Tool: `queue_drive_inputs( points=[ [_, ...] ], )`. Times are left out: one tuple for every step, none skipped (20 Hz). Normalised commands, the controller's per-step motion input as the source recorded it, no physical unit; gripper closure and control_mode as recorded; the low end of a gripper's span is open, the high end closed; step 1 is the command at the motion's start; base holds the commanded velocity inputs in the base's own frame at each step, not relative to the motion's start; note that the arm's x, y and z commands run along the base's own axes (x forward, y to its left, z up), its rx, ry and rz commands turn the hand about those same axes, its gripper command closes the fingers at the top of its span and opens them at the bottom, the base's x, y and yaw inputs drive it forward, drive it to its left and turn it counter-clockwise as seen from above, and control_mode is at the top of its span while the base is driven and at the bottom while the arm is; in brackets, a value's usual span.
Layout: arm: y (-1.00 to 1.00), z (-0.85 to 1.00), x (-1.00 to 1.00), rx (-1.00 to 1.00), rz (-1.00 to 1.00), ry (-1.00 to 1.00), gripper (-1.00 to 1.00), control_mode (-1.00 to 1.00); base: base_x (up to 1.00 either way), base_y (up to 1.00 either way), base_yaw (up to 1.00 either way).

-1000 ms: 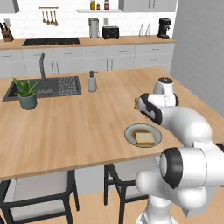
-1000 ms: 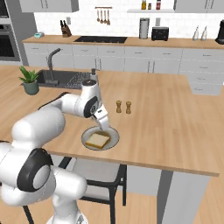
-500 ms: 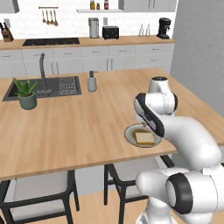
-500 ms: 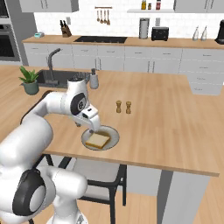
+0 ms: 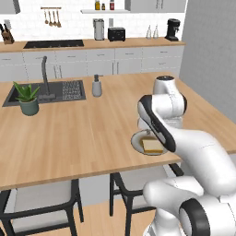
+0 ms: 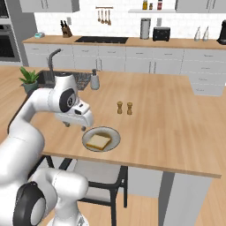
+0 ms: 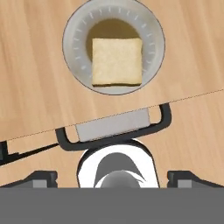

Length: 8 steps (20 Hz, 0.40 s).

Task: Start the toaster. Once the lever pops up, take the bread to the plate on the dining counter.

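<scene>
Bread (image 7: 117, 61) flat on plate (image 7: 75, 52), partly behind arm in left base view

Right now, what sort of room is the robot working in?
A home kitchen, by the look of it: a light-wood dining counter with an inset sink, and a back worktop carrying a cooktop and toaster.

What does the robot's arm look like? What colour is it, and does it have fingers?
The arm is glossy white, made of fat rounded tube sections with dark bands and dark round caps at the joints. Its gripper is a white block with two small dark fingers. No cables or markings show.
</scene>
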Motion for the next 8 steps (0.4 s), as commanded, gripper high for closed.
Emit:
queue_drive_inputs(
  points=[
    [-0.06, 0.37, -0.24, 0.0, 0.08, 0.0, -1.0, -1.0, 0.0, 0.0, 0.0],
    [-0.08, 0.36, -0.29, 0.0, 0.08, 0.0, -1.0, -1.0, 0.0, 0.0, 0.0],
    [-0.09, 0.36, -0.31, 0.01, 0.07, 0.0, -1.0, -1.0, 0.0, 0.0, 0.0],
    [-0.15, 0.49, -0.32, 0.03, 0.07, 0.0, -1.0, -1.0, 0.0, 0.0, 0.0],
    [-0.19, 0.51, -0.39, 0.03, 0.06, 0.0, -1.0, -1.0, 0.0, 0.0, 0.0],
    [-0.25, 0.4, -0.41, 0.04, 0.07, 0.0, -1.0, -1.0, 0.0, 0.0, 0.0],
    [-0.28, 0.26, -0.41, 0.05, 0.07, 0.0, -1.0, -1.0, 0.0, 0.0, 0.0],
    [-0.27, 0.24, -0.41, 0.05, 0.07, 0.0, -1.0, -1.0, 0.0, 0.0, 0.0]
  ],
)
